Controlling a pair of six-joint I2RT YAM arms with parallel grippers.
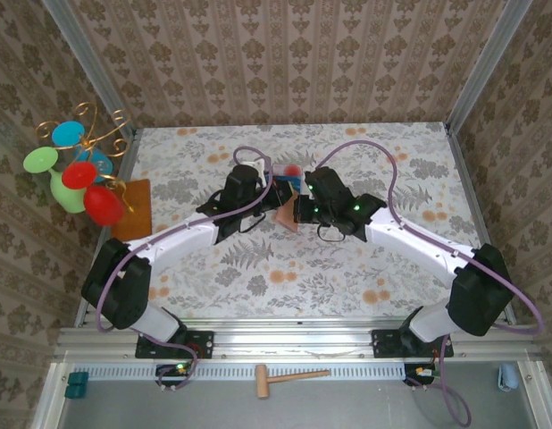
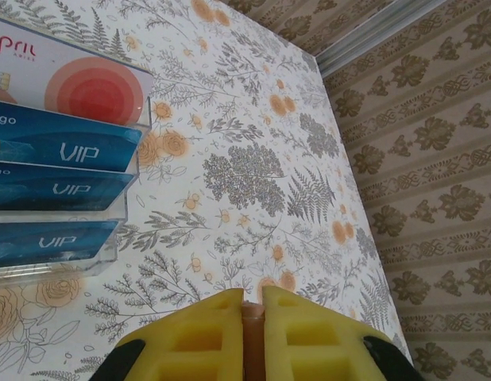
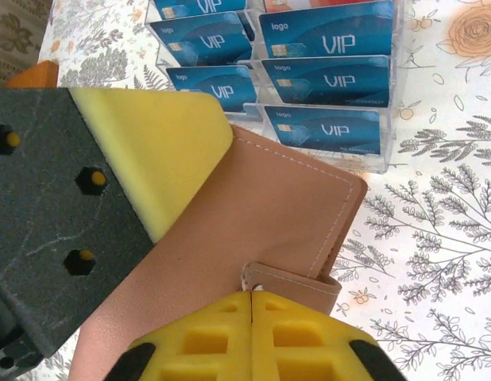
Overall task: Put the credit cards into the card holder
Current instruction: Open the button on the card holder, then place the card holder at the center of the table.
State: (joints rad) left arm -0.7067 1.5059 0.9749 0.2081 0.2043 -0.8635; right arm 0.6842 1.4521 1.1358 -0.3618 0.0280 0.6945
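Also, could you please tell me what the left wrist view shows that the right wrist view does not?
Left wrist: a silver frame rail and the left gripper shut on a thin brown edge. Right wrist: the broad face of the reddish-brown leather card holder, its tab close to the right gripper. Both: blue VIP credit cards in a clear plastic tray on the floral table.
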